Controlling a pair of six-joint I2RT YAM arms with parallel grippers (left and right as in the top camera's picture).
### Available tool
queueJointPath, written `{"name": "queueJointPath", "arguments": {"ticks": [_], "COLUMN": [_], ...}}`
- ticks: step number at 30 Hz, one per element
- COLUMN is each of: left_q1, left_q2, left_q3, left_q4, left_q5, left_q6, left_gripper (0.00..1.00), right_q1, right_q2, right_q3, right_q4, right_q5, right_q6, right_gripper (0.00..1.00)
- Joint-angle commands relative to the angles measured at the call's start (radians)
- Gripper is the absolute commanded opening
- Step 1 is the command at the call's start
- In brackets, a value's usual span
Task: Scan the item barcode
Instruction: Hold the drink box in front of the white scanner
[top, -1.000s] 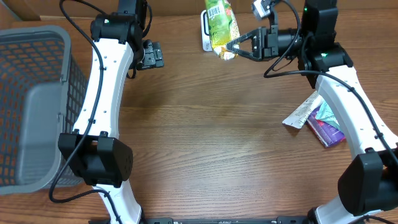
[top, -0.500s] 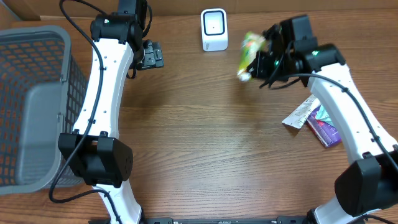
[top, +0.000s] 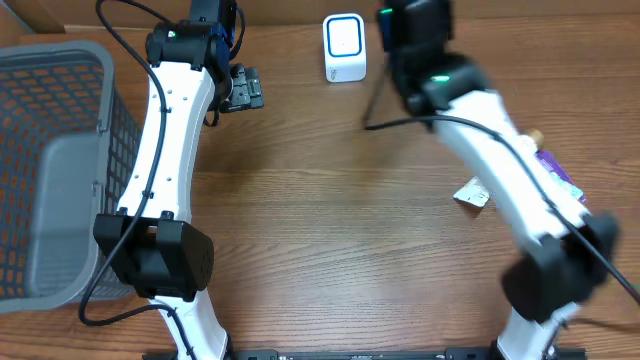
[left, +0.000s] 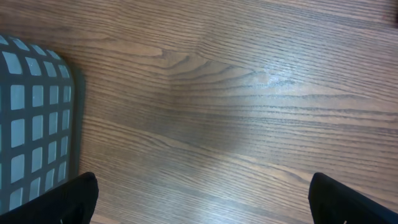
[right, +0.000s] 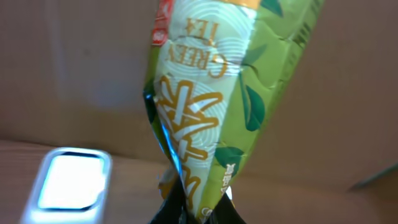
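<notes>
Right gripper: jaws pinched hard on the bottom seam of a green foil packet printed with leaves and "GREEN TEA". Holding it by that thin edge makes sense to me, since the whole printed face stays uncovered for a reader to see. The packet sticks up and away from the fingers, leaning a bit to the right in the wrist view, off the table entirely.

Just beside and below it in that same view is the white box-shaped scanner with its pale glowing window, standing upright near the back edge of the wooden table, brown cardboard behind it. So the item is up in the air close to the scanner, but I honestly can't tell where the barcode is or whether it faces that window. From overhead the right arm is a blur next to the scanner and the packet itself doesn't show.

Left gripper: fingers spread wide apart, nothing between them, just bare wood underneath. It hangs out of the way near the grey mesh basket, which I'd guess is where scanned stuff ends up.

A silvery crumpled wrapper and a purple packet lie on the right side of the table, probably waiting their turn.

My read: mid-scan, packet being presented.
</notes>
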Motion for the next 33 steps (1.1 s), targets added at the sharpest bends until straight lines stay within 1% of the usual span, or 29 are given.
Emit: {"name": "queueJointPath", "arguments": {"ticks": [1,2,5,9,12,17,22,33], "left_q1": [-0.013,-0.013,-0.013,-0.013,-0.013,-0.013,-0.013,-0.013], "left_q2": [-0.019,-0.019,-0.019,-0.019,-0.019,-0.019,-0.019,-0.019], "left_q3": [0.015,0.015,0.015,0.015,0.015,0.015,0.015,0.015], "left_q4": [0.001,0.001,0.001,0.001,0.001,0.001,0.001,0.001], "left_q5": [-0.010,-0.010,-0.010,-0.010,-0.010,-0.010,-0.010,-0.010], "left_q6": [0.007,0.007,0.007,0.007,0.007,0.007,0.007,0.007], "left_gripper": [1.00,1.00,0.99,1.00,0.99,1.00,0.99,1.00], "right_q1": [0.006,0.008,0.013,0.013,0.013,0.014,0.014,0.016], "right_q2": [0.114,0.146,0.211,0.276,0.304,0.346,0.378,0.415], "right_q3": [0.016,0.016,0.016,0.016,0.016,0.016,0.016,0.016], "right_q4": [0.126,0.172,0.251,0.290,0.290,0.300,0.306,0.295], "right_q5": [0.199,0.198,0.198,0.186,0.138,0.017,-0.001,0.001], "right_q6": [-0.448,-0.535,-0.623,-0.649,-0.649,-0.743,-0.722,-0.723], "right_gripper": [0.04,0.04,0.04,0.04,0.04,0.04,0.04,0.04]}}
